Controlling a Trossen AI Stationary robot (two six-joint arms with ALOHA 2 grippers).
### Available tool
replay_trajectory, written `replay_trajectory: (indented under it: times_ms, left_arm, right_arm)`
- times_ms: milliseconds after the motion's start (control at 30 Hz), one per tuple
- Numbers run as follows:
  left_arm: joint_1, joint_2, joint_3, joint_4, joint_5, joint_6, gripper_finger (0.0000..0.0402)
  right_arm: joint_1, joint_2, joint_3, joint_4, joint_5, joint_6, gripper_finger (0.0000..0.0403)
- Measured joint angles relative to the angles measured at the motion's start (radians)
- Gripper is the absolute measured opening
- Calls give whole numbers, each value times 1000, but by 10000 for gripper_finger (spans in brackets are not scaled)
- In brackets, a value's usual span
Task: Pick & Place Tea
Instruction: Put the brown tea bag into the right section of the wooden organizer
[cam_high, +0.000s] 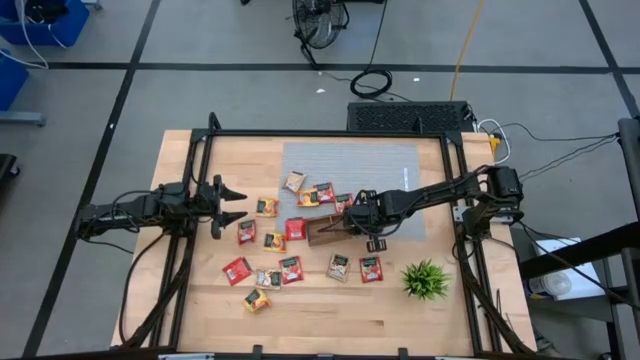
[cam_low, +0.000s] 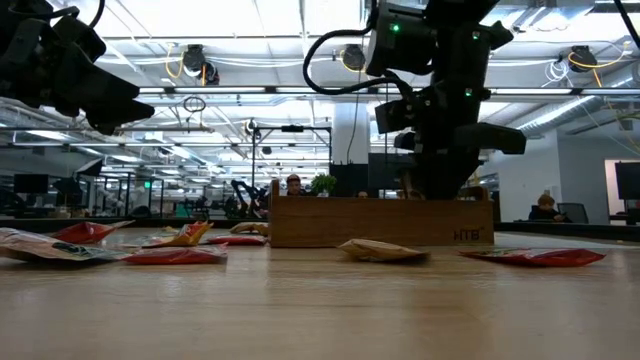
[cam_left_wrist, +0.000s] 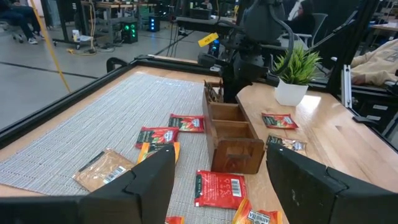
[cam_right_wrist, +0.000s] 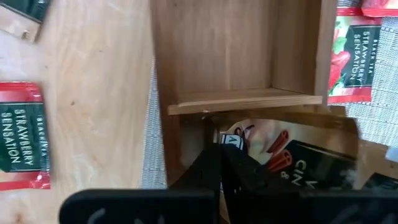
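Note:
A brown wooden tray (cam_high: 322, 232) with compartments lies mid-table, half on a grey mat (cam_high: 350, 165). My right gripper (cam_right_wrist: 222, 167) reaches steeply down into the tray's right end compartment, shut on a pale brown cinnamon tea sachet (cam_right_wrist: 298, 155). Several red, orange and pale tea sachets (cam_high: 291, 269) lie flat on the table around the tray. My left gripper (cam_high: 228, 203) hovers open near the table's left edge, clear of everything. In the low view the tray (cam_low: 380, 222) hides the right fingertips. My right gripper pinches the cinnamon sachet between its two fingers at a corner by the white label (cam_right_wrist: 232, 140). The fingers come from above, pointing steeply down. The sachet sits inside the tray's end compartment, against the divider (cam_right_wrist: 242, 99); whether it rests on the floor is hidden.
A spiky green plant in a white pot (cam_high: 426, 279) stands near the front right. The tray's middle compartment (cam_right_wrist: 236, 43) shows bare wood. Black frame rails (cam_high: 330, 134) border the table. Bare wood lies along the near edge.

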Motion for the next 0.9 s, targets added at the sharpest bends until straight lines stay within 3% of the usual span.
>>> replay_trajectory:
  times_ms: [667, 900]
  left_arm:
    - [0, 0, 0, 0, 0, 0, 253]
    - [0, 0, 0, 0, 0, 0, 253]
  right_arm:
    - [4, -18, 98, -146, 6, -1, 0]
    - [5, -33, 218, -263, 84, 17, 0]
